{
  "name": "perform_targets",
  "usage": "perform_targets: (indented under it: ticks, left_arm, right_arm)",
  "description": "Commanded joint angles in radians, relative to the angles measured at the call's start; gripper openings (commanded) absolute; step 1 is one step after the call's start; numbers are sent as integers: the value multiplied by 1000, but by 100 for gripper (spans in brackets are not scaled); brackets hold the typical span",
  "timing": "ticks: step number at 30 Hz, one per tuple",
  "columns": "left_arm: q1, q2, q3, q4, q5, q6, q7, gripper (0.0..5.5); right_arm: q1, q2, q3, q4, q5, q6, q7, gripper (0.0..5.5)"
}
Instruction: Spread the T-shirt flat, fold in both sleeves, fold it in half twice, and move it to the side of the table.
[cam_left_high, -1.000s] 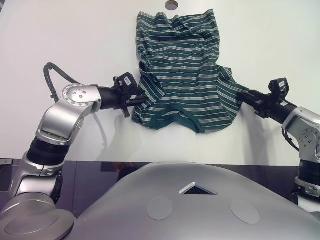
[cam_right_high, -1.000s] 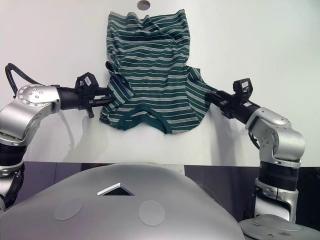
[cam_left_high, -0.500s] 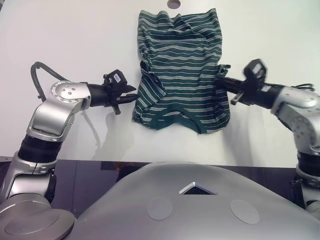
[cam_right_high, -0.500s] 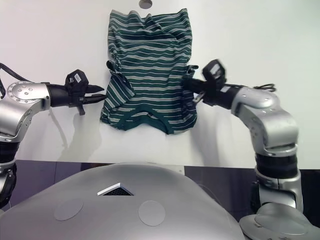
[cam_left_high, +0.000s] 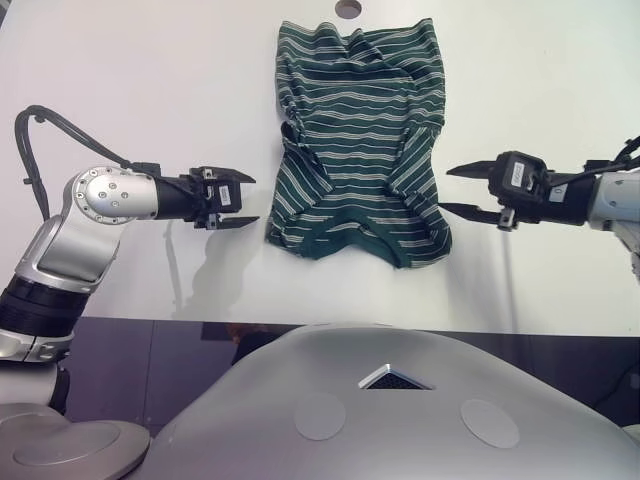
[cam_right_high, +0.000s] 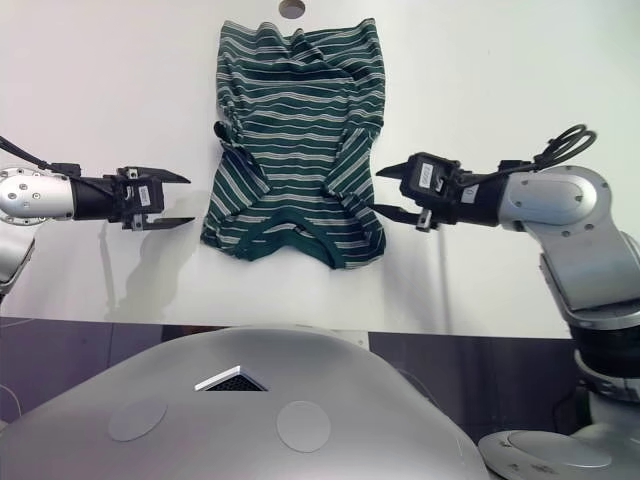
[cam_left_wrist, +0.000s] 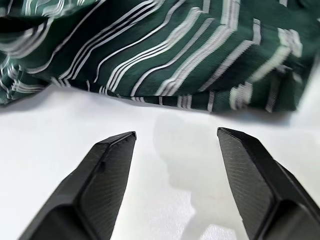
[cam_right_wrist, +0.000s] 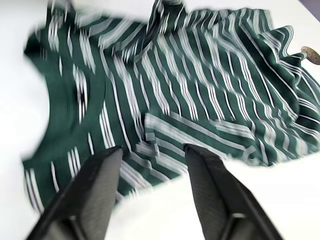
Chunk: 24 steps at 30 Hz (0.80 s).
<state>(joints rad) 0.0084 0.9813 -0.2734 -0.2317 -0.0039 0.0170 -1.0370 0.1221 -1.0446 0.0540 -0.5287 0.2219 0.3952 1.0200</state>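
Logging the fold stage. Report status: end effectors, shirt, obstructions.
Left end effector open, left of T-shirt. Right end effector open, right of it. T-shirt on table, sleeves folded in. Path clear.

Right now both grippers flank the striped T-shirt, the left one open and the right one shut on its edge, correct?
Not quite: the right gripper is open too, holding nothing, as the right eye view shows. Both grippers do flank the striped T-shirt, and the left gripper is open.
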Motion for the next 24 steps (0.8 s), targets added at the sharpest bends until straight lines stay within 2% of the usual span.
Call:
perform_targets:
  ticks: [1,6,9,11,17,19,21,24]
  left_arm:
    - [-9,-9,-49,56,114,-144,14,312]
    - [11,-52,-89,69,165,-219,29,312]
    - [5,-72,-112,82,181,-246,28,312]
    - [-1,-75,-125,83,169,-256,6,288]
    - [-26,-80,-172,144,189,-270,-39,183]
    - [-22,-73,-180,163,173,-232,-67,132]
    - [7,-30,-175,138,119,-154,-130,88]
    - [72,83,-127,-27,-86,83,-267,24]
  right_arm:
    - [76,-59,99,149,-215,-339,22,242]
    - [141,11,165,196,-299,-537,-26,242]
    - [124,63,195,176,-303,-559,-42,242]
    - [117,69,207,180,-311,-549,-31,216]
    - [85,78,234,219,-345,-529,-11,105]
    - [87,75,238,202,-316,-482,8,54]
    - [117,46,235,136,-229,-360,65,8]
    - [204,-51,196,-58,6,-82,174,0]
